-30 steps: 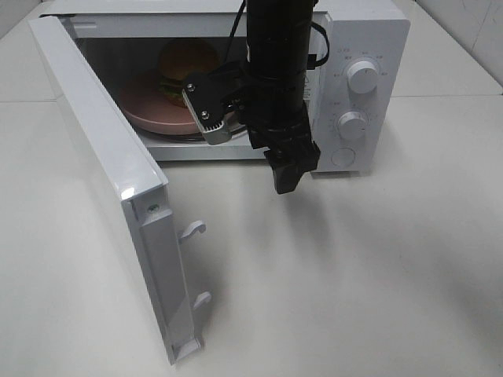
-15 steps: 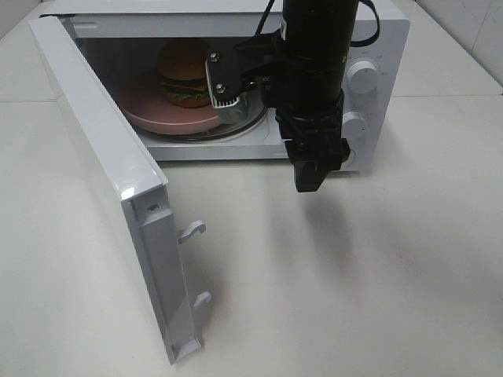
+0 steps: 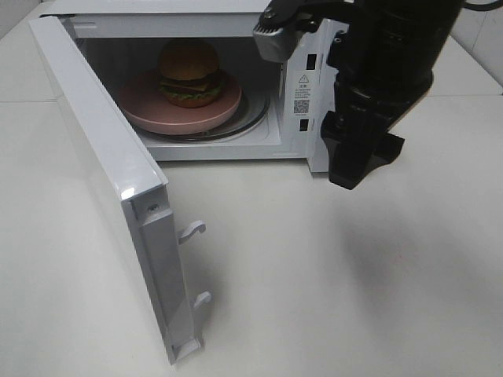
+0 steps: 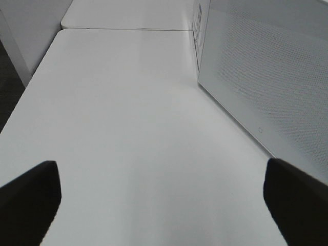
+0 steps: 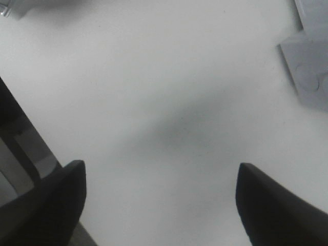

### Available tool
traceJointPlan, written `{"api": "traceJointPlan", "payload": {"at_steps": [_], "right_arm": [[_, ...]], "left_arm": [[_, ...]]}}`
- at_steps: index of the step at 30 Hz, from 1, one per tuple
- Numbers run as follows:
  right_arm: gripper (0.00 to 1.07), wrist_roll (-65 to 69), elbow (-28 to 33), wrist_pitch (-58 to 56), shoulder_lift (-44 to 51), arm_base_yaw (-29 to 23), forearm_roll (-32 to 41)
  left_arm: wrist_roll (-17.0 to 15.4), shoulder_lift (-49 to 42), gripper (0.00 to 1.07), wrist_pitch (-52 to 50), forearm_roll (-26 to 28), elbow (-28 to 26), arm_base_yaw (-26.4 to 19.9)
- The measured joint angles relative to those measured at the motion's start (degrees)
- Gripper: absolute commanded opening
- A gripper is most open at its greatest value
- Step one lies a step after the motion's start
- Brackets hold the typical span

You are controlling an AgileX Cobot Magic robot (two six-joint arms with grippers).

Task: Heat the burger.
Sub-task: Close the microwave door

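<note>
The burger (image 3: 189,72), an orange-tan bun with green filling, sits on the round pink plate (image 3: 141,106) inside the open microwave (image 3: 302,94). My right gripper (image 3: 357,169) hangs pointing down in front of the microwave's right side, to the right of the opening and well apart from the burger. In the right wrist view it (image 5: 159,205) is open and empty over bare table. My left gripper (image 4: 161,205) is open and empty and shows only in the left wrist view, beside the outer face of the door (image 4: 266,66).
The microwave door (image 3: 94,133) stands swung wide open toward the front left, its latch hooks (image 3: 192,230) sticking out. My right arm (image 3: 393,55) hides the control panel. White table (image 3: 330,298) spreads in front and to the right.
My right arm has moved right and away from the microwave opening, now covering the control knobs. The burger and plate show fully. The door has not moved.
</note>
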State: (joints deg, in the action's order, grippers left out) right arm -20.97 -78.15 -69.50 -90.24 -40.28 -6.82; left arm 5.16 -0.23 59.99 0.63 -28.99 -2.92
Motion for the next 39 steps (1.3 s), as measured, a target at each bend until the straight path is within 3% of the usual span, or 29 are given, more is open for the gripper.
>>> {"api": "traceJointPlan", "payload": {"at_steps": [9, 15, 16, 17, 18, 20, 23, 26, 28, 30, 38, 39], "right_arm": [[0.76, 12.83, 7.73, 0.00, 7.73, 5.39, -0.86], [0.76, 25.44, 17.36, 1.60, 16.90, 17.48, -1.66], [0.76, 25.44, 17.36, 1.60, 16.90, 17.48, -1.66], [0.76, 27.39, 19.88, 2.06, 18.79, 21.03, -2.46], [0.76, 27.39, 19.88, 2.06, 18.79, 21.03, -2.46], [0.76, 28.93, 23.89, 2.23, 21.66, 26.64, -3.67], [0.76, 29.85, 27.27, 2.23, 24.87, 30.71, -3.95], [0.76, 29.97, 28.25, 2.29, 25.78, 31.51, -3.95], [0.76, 30.83, 33.12, 2.69, 31.28, 33.06, -3.95], [0.76, 30.83, 34.09, 2.98, 32.77, 33.12, -3.90], [0.76, 30.83, 43.14, 4.70, 52.60, 33.23, -3.78], [0.76, 30.83, 44.86, 4.93, 58.73, 33.23, -3.78]], "left_arm": [[0.00, 0.00, 1.03, 0.00, 0.00, 0.00, 0.00], [0.00, 0.00, 1.03, 0.00, 0.00, 0.00, 0.00], [0.00, 0.00, 1.03, 0.00, 0.00, 0.00, 0.00], [0.00, 0.00, 1.03, 0.00, 0.00, 0.00, 0.00], [0.00, 0.00, 1.03, 0.00, 0.00, 0.00, 0.00], [0.00, 0.00, 1.03, 0.00, 0.00, 0.00, 0.00], [0.00, 0.00, 1.03, 0.00, 0.00, 0.00, 0.00], [0.00, 0.00, 1.03, 0.00, 0.00, 0.00, 0.00], [0.00, 0.00, 1.03, 0.00, 0.00, 0.00, 0.00], [0.00, 0.00, 1.03, 0.00, 0.00, 0.00, 0.00], [0.00, 0.00, 1.03, 0.00, 0.00, 0.00, 0.00], [0.00, 0.00, 1.03, 0.00, 0.00, 0.00, 0.00]]}}
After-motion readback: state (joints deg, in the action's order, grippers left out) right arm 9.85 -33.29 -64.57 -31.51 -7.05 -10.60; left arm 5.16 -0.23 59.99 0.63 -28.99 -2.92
